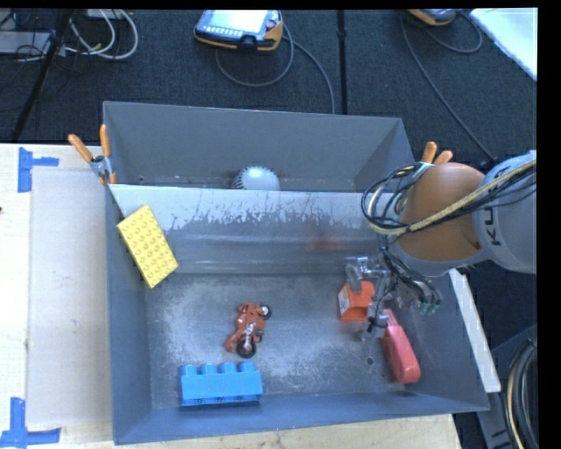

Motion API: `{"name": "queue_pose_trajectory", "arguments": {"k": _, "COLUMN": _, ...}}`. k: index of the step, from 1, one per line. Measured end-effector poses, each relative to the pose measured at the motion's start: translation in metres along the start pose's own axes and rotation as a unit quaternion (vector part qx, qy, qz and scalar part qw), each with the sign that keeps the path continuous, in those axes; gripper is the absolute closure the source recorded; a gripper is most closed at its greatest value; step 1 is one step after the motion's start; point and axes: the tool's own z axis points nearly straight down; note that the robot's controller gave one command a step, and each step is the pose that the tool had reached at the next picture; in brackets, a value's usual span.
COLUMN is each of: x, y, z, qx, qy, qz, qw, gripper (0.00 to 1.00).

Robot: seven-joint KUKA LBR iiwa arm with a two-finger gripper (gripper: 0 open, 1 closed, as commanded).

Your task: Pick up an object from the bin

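Little room: pincer [375, 321] nr bin [451, 359] rt wall

No text reads clearly; a dark mark on the grey robot arm [507, 230] may be lettering.

Dark carpet [175, 79] covers the floor, crossed by grey cables [342, 61], with thick white loops in the top left corner. A handheld control pad [238, 26] with an orange edge lies at top centre, and a white surface [508, 35] cuts the top right corner, brightly lit.
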Motion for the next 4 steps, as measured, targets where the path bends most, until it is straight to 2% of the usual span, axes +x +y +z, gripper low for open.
{"name": "queue_pose_trajectory", "arguments": {"k": 1, "x": 0.005, "y": 0.0, "z": -0.002, "qx": 0.0, "qy": -0.0009, "qz": 0.004, "qw": 1.0, "gripper": 0.0}}
{"name": "queue_pose_trajectory", "arguments": {"k": 2, "x": -0.022, "y": -0.002, "z": 0.004, "qx": 0.001, "qy": -0.0035, "qz": -0.007, "qw": 1.0, "gripper": 0.0}}
{"name": "queue_pose_trajectory", "arguments": {"k": 3, "x": -0.031, "y": -0.016, "z": 0.006, "qx": 0.0, "qy": -0.0014, "qz": -0.027, "qw": 0.9996, "gripper": 0.0}}
{"name": "queue_pose_trajectory", "arguments": {"k": 4, "x": -0.031, "y": -0.031, "z": 0.008, "qx": 0.001, "qy": -0.0027, "qz": -0.034, "qw": 0.9994, "gripper": 1.0}}
